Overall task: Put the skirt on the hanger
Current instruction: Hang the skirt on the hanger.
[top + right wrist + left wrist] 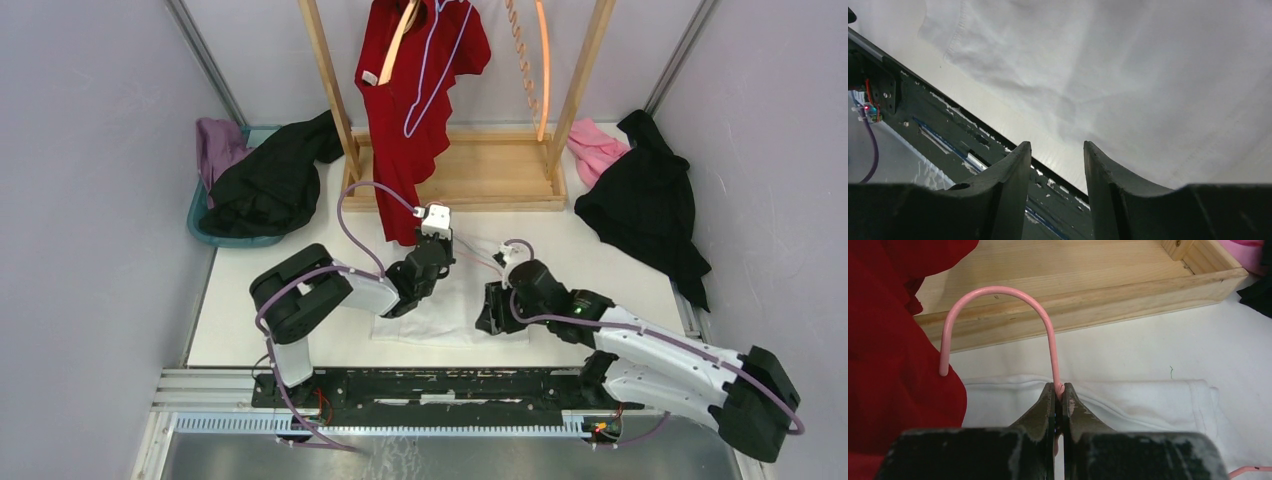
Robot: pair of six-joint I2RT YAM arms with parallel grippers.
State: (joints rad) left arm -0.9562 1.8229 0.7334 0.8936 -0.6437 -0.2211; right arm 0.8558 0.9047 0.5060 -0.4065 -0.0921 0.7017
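- Left gripper [1059, 390]: the fingers are pressing fully together, pinching the pink wire stem of the hanger [998, 288] just below its hook. The hook is arching up and over to the left of the fingertips, with its free end pointing down.
- Skirt [1148, 400]: white, it is lying flat on the table [1148, 345] under and just beyond the left fingers. A stitched edge is running across just past the tips.
- Red garment [888, 365]: it is filling the space left of the left fingers, close beside the hook's free end. Only the top view is showing it hanging from the wooden rack.
- Rack base [1073, 295]: pale wood, it is lying beyond the hook and apart from the skirt.
- Right gripper [1055, 147]: the fingers are standing moderately apart and gripping nothing. The skirt is spreading beyond the tips and off to their right. The tips are hovering above the cloth, not touching it.
- Rail [948, 125]: black and chipped, it is running diagonally left of the right fingers along the table edge. Only this wrist view is showing it close up.
- Top view only: both grippers are sitting at the skirt, the left at its far edge and the right at its right edge.
- Black cloth [645, 205]: it is lying well to the right of the right fingers.
- Bin [235, 240]: it is holding dark clothes, well to the left of the left fingers.
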